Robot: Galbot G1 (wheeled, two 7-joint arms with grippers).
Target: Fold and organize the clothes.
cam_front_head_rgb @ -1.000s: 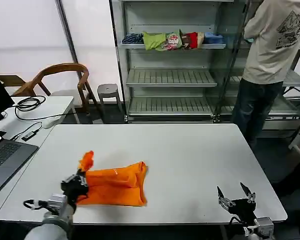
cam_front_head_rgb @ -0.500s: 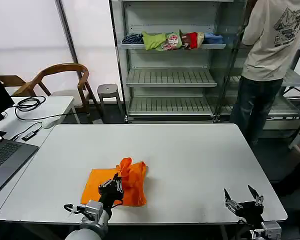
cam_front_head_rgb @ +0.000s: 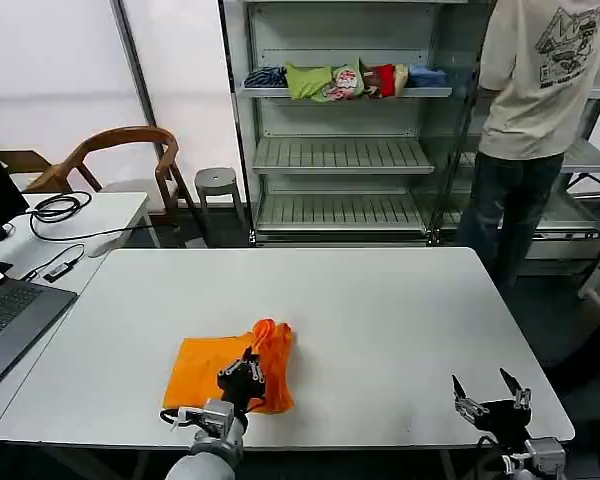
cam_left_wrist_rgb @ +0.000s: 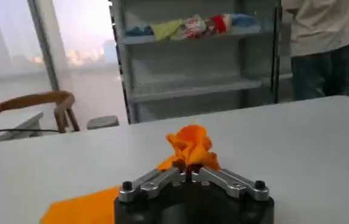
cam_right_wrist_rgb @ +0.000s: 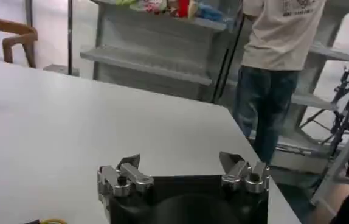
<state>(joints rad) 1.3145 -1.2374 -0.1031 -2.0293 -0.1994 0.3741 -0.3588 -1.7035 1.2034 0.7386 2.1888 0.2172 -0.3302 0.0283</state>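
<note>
Head view: the orange T-shirt (cam_front_head_rgb: 223, 366) lies on the white table (cam_front_head_rgb: 380, 320) near its front edge, the left gripper (cam_front_head_rgb: 242, 377) pinching its bunched right side. Left wrist view: fingers closed on the raised orange fold (cam_left_wrist_rgb: 190, 146). Right wrist view: the right gripper (cam_right_wrist_rgb: 183, 170), at the table's front right corner, is spread wide, holding nothing.

- Large white rectangular table (cam_front_head_rgb: 380, 300) in the foreground, on dark floor.
- Grey metal shelving unit (cam_front_head_rgb: 340, 120) behind, folded multicoloured garments (cam_front_head_rgb: 345, 80) on its upper shelf.
- Curved wooden armchair (cam_front_head_rgb: 115, 160) and small grey round stool (cam_front_head_rgb: 217, 183) near bright white wall panels (cam_front_head_rgb: 50, 70).
- Second white desk (cam_front_head_rgb: 80, 220) carrying black cables (cam_front_head_rgb: 55, 208).
</note>
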